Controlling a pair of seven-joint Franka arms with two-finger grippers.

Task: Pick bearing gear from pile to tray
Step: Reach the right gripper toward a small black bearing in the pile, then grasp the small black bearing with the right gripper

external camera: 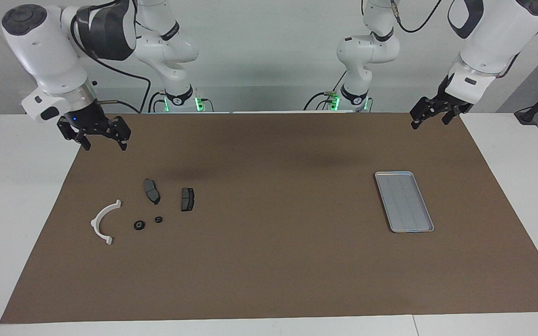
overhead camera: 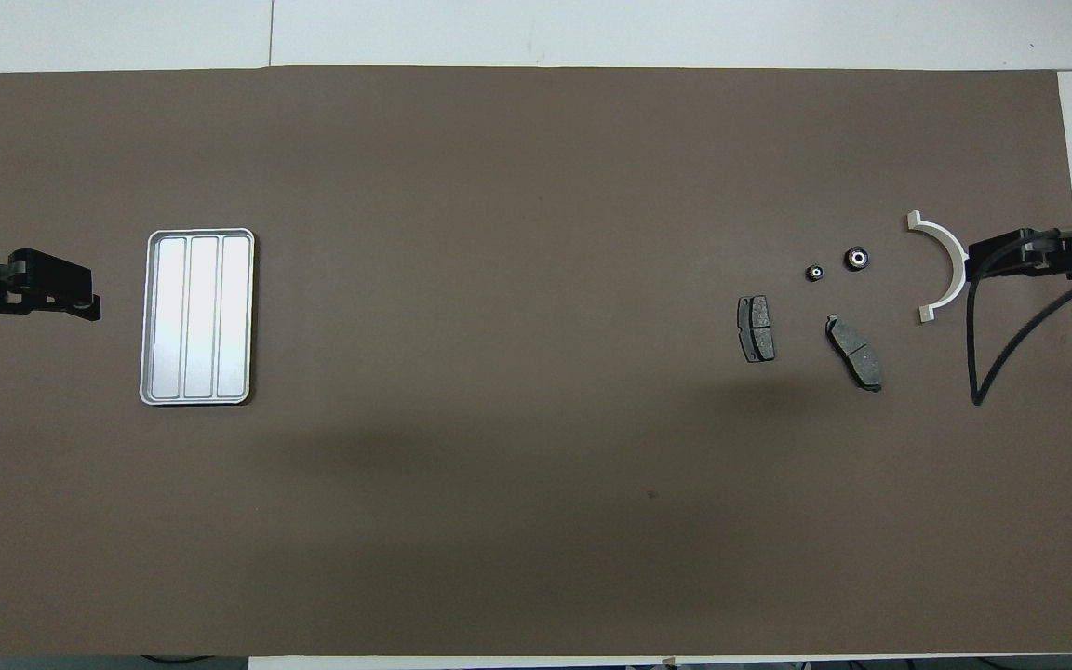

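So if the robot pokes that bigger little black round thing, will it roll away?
Probably not at first: the bigger black round piece lies flat on the brown mat, hole up, so a poke would likely slide it. Tipped onto its edge, it could roll. It looks tiny beside the white half-ring, so it is probably light, and small enough to slip from the fingers.

The brown mat (external camera: 269, 261) on the worktop lies bare between the tray (external camera: 404, 201) and the pile, a wide lane. Around the two small black round pieces (external camera: 139, 225), the white half-ring bracket (external camera: 102, 223) curves just beside the larger one, and two brake pads (external camera: 152, 191) lie nearer to the robots, near but apart. The pieces themselves sit close together.
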